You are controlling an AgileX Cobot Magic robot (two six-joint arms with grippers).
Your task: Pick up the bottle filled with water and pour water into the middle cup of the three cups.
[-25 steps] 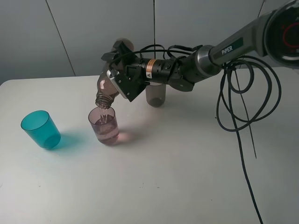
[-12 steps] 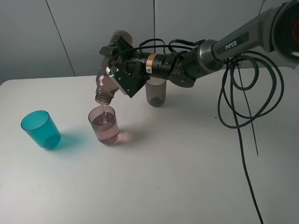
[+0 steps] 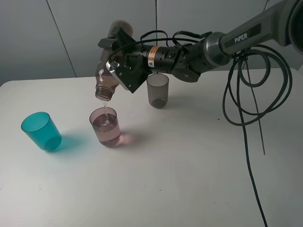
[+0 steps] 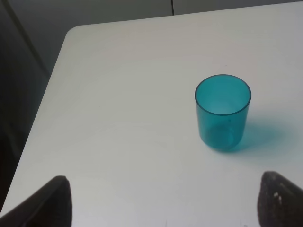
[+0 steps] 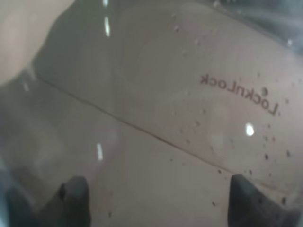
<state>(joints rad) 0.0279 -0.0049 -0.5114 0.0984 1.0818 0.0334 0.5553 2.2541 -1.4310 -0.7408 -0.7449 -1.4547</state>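
My right gripper (image 3: 124, 72) is shut on the smoky brown-pink bottle (image 3: 107, 80) and holds it tilted mouth-down above the pale pink middle cup (image 3: 106, 126). A thin stream of water falls from the bottle's mouth into that cup, which holds water. The teal cup (image 3: 41, 131) stands to its left and the smoky grey cup (image 3: 157, 90) behind it to the right, just under the arm. In the right wrist view the bottle (image 5: 156, 109) fills the picture between the fingertips (image 5: 73, 194). My left gripper (image 4: 165, 208) is open and empty, with the teal cup (image 4: 222, 112) ahead of it.
The white table (image 3: 180, 165) ends at a rounded corner at the left (image 4: 71, 35), with dark floor beyond. Black cables (image 3: 246, 94) hang from the right arm over the table's right side. A grey wall stands behind.
My right gripper has lifted the bottle a little higher above the pink cup and tipped it steeper. Water keeps running into the cup. The cups have not moved.
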